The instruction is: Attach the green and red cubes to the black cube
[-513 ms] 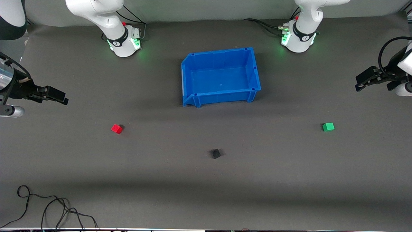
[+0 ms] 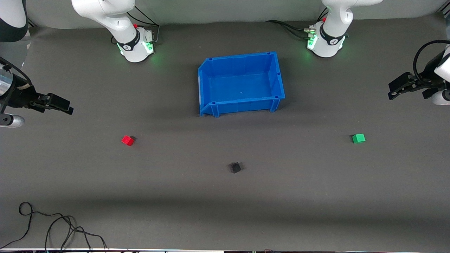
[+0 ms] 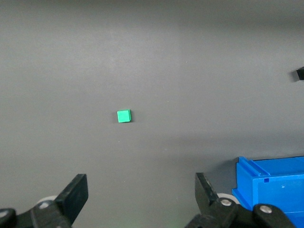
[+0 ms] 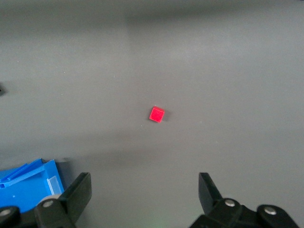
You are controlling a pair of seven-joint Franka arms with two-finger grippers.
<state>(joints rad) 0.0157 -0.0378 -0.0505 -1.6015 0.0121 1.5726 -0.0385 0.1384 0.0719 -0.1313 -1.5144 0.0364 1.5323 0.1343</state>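
The table [image 2: 225,211] was covered in a plain, matte dark grey surface with no pattern. On it sat a bright blue bin [image 2: 241,105], the same solid blue inside and out. The red cube [image 2: 128,140] was a vivid, uniform red, and the green cube [image 2: 358,138] a bright, uniform green. The black cube [image 2: 236,167] was matte black and barely stood out from the grey beneath it. Both robot arms were glossy white with black bands, and their bases glowed with green lights. The left end effector [image 2: 404,86] and the right end effector [image 2: 58,104] were black. A thin black cable [image 2: 52,225] lay looped on the grey surface.
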